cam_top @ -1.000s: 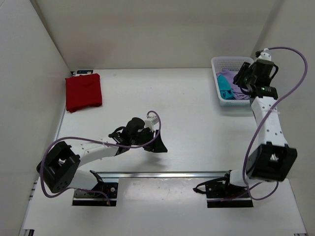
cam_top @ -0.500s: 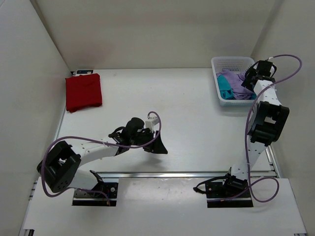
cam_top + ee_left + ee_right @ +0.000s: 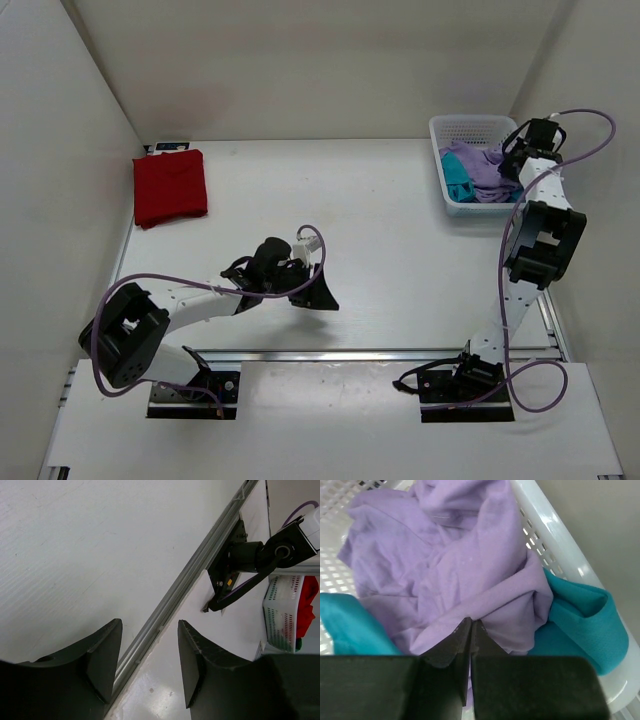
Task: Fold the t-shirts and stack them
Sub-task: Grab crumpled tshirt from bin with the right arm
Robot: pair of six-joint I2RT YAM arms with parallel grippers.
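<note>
The dark red t-shirt (image 3: 170,187) lies folded at the table's far left corner. A crumpled lavender t-shirt (image 3: 484,170) (image 3: 445,570) and a teal t-shirt (image 3: 456,182) (image 3: 585,625) sit inside the white mesh basket (image 3: 468,124) (image 3: 555,540) at the far right. My right gripper (image 3: 514,166) (image 3: 471,622) reaches down into the basket, its jaws shut on a fold of the lavender cloth. Low over the table's near middle, my left gripper (image 3: 318,298) (image 3: 150,630) stands open with nothing between its fingers.
An aluminium rail (image 3: 330,354) (image 3: 190,585) runs along the near edge between the two arm bases. The left wrist view also shows the right arm's base (image 3: 245,560) and another mesh basket (image 3: 282,612) beyond it. White walls enclose the table.
The right arm swung farther over the basket and lowered its gripper in. Its jaws widened, then shut on the lavender cloth. The left arm has barely moved.
</note>
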